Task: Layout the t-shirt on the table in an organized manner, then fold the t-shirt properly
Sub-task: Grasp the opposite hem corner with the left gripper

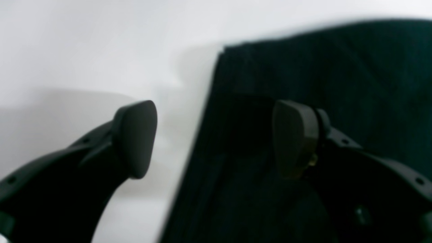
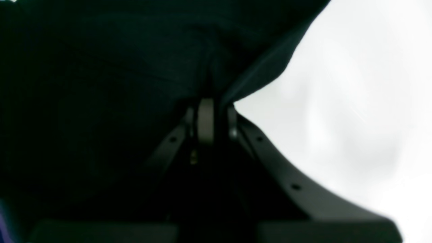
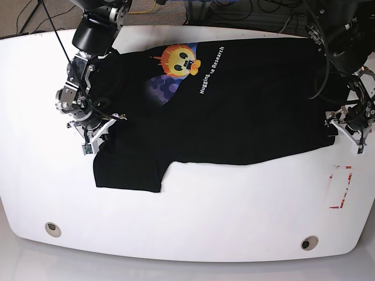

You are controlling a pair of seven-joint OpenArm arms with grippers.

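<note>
The black t-shirt (image 3: 234,111) lies spread on the white table (image 3: 205,216), its orange face graphic up and near the far edge. My right gripper (image 3: 99,124) is at the shirt's left end in the base view, by the sleeve. Its wrist view shows the right gripper (image 2: 212,114) shut on a pinched fold of the t-shirt (image 2: 101,84). My left gripper (image 3: 335,127) is at the opposite end of the shirt. The left gripper (image 1: 216,135) is open; one finger is over the table (image 1: 84,50), the other over the t-shirt (image 1: 320,67), whose straight edge runs between them.
A red rectangular marking (image 3: 341,187) is on the table near the right edge. Two small round holes (image 3: 53,229) (image 3: 309,242) sit near the front edge. Cables and arm bases crowd the far side. Bare table (image 2: 354,101) shows beside the right gripper.
</note>
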